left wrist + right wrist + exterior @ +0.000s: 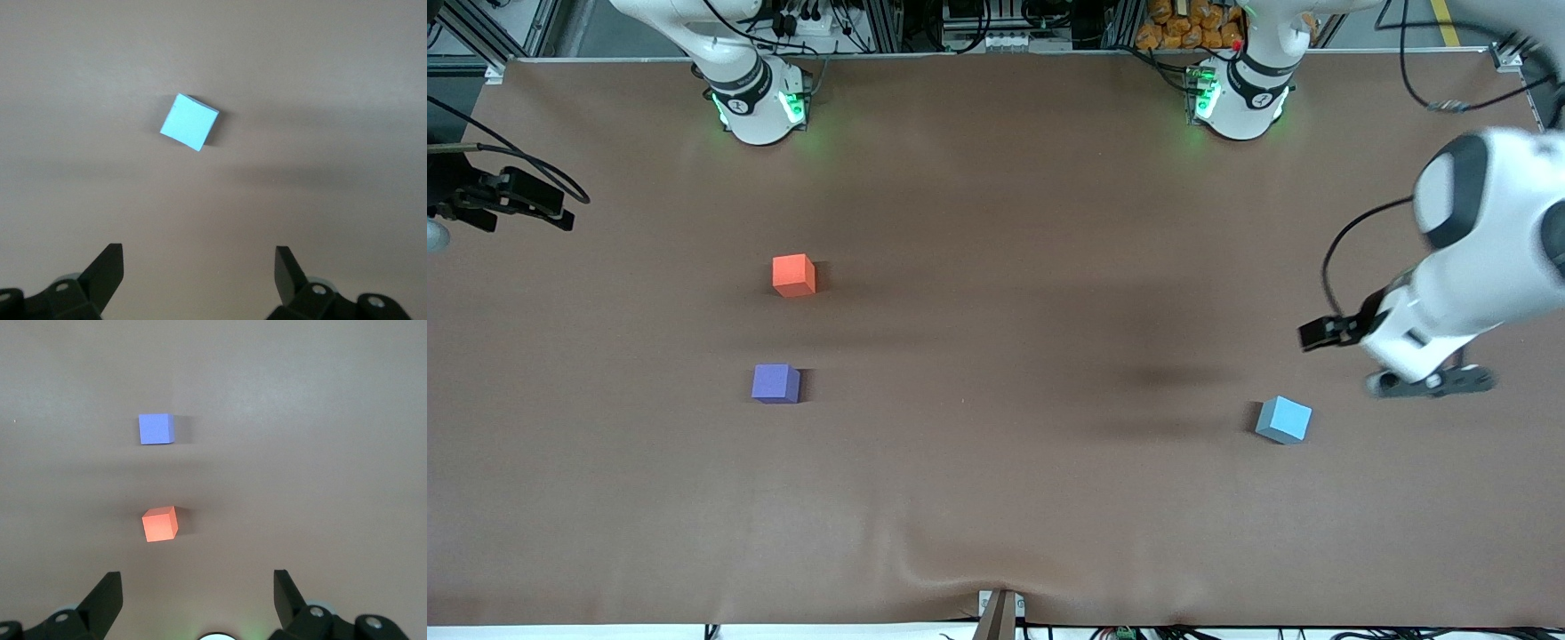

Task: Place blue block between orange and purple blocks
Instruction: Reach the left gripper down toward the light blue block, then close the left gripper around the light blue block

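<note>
Nothing is placed yet: the blue block [1284, 420] sits untouched on the counter [996, 498] at lower right, well apart from the orange block [793, 275] and purple block [775, 383], while the left gripper [1432, 380] hovers near it and the right gripper [511, 203] waits at the upper-left edge, both with fingers apart.

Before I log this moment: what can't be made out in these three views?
- Right gripper: front view's edge cuts it off.
- Left gripper: motion blur smears it in the front view; only fingertips show in its wrist view.
- Blue block: missing from the right wrist view.
- Orange block and purple block: missing from the left wrist view.
</note>
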### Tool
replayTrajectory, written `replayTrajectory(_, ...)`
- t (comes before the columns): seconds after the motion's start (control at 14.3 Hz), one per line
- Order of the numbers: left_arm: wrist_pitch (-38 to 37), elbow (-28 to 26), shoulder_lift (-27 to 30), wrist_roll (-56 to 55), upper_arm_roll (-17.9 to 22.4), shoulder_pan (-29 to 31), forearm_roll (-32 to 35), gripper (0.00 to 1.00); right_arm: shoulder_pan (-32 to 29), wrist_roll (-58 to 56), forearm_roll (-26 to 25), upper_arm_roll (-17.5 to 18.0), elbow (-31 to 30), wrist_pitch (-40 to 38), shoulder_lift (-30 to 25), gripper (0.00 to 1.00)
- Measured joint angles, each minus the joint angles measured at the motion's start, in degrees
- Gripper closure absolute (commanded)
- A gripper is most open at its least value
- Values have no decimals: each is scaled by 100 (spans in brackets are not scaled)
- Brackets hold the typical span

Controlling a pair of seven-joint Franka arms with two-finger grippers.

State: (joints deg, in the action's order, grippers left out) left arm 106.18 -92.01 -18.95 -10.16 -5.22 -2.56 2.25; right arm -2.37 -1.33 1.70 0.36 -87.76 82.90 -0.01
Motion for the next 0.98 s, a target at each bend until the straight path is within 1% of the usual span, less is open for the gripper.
replayTrajectory(0.14, 338, -116, -351, 55, 7, 1, 19, 0, 0, 0, 0, 0, -1, 1, 1, 0)
replayTrajectory(0.35, 720, -163, -697, 693, 29, 112, 112, 0, 0, 0, 0, 0, -1, 1, 2, 0)
replayTrajectory(0.49, 1285, -414, -778, 1092, 36, 317, 124, 0, 0, 0, 0, 1, -2, 1, 2, 0)
replayTrajectory(0.63, 1657, -594, -814, 1535, 36, 431, 124, 0, 0, 0, 0, 1, -2, 1, 3, 0)
replayTrajectory(0.98, 1907, -672, -857, 2129, 34, 466, 124, 0, 0, 0, 0, 1, -2, 1, 3, 0)
